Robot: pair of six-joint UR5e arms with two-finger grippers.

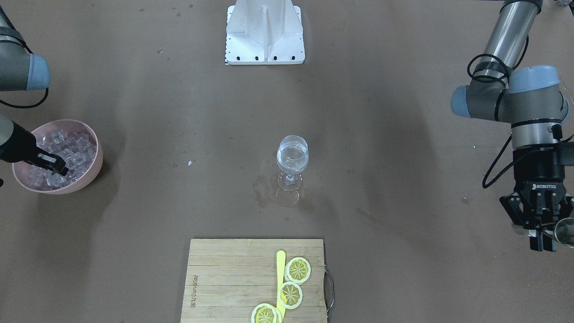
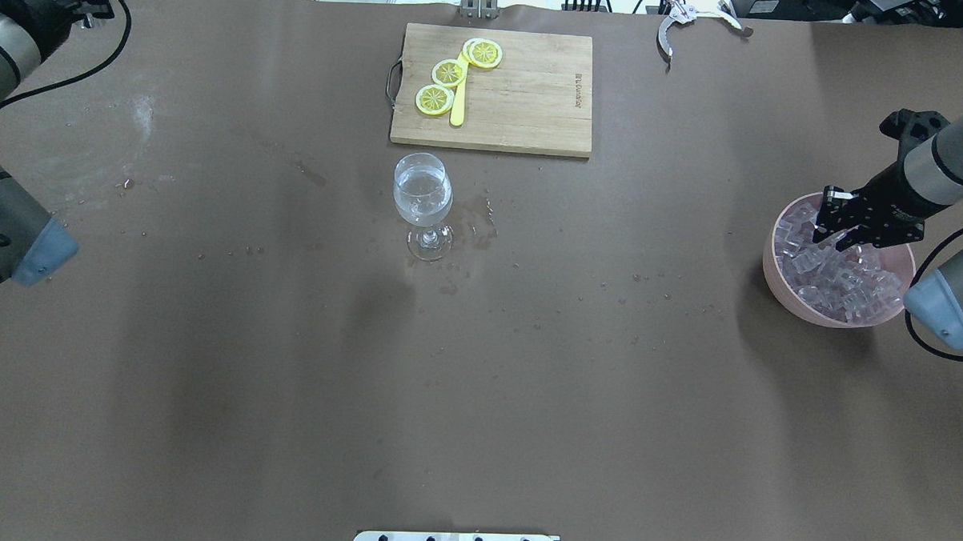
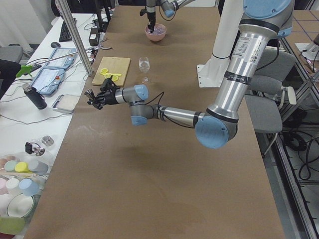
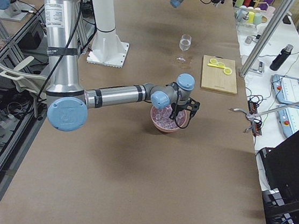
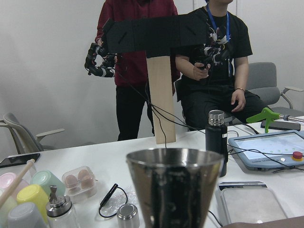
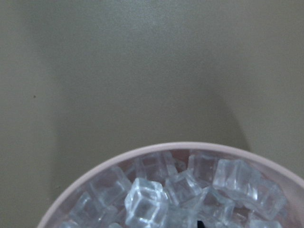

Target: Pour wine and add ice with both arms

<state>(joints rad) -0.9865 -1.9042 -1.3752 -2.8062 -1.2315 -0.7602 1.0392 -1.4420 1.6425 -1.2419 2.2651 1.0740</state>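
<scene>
Farther from my base than the wine glass, at about two o'clock, my right gripper (image 2: 843, 241) has its fingertips down among the ice (image 2: 845, 287) in the pink bowl (image 2: 778, 269). It stands partly open, but I cannot tell whether a cube sits between the fingers; the wrist view shows only heaped cubes.

Nearer my base, at twelve o'clock, the wine glass (image 2: 422, 196) stands upright in mid-table, well apart from both grippers. Some wine (image 2: 421, 206) lies in its bowl, but the pouring from the steel cup is still to come. I see no cube in it, so the ice step is only started. Wet splashes (image 2: 483, 222) mark the table beside its foot.

Beyond it, the cutting board (image 2: 527, 104) carries the lemon slices (image 2: 448, 72).

Farthest, near ten o'clock at the table's edge, my left gripper (image 1: 541, 242) is narrow, apparently clamped low on the steel cup (image 5: 173, 190), which it holds upright.
</scene>
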